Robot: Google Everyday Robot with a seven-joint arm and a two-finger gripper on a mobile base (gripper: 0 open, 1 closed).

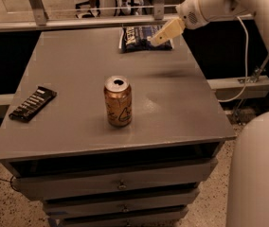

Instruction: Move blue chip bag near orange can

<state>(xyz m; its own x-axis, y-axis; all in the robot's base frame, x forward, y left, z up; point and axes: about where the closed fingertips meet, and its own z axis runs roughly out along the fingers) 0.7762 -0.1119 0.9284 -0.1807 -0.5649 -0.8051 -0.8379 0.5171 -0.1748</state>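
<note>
Just at the right end of the bag [135, 38], which lay left-to-right at the counter's [68, 79] far edge, hung the claw [165, 33], spread or not unclear; the can [118, 101] stood well nearer.

The robot's arm [229, 1] is a smooth white shell with rounded joints and a patch of small dark dots on the wrist. Its gripper [160, 37], pale cream and tapering, hangs over the right end of the bag [137, 37]. A thin white cable [244, 56] droops behind the arm. A broad, rounded white casing [260, 169], plain and unmarked, fills the lower right.
</note>
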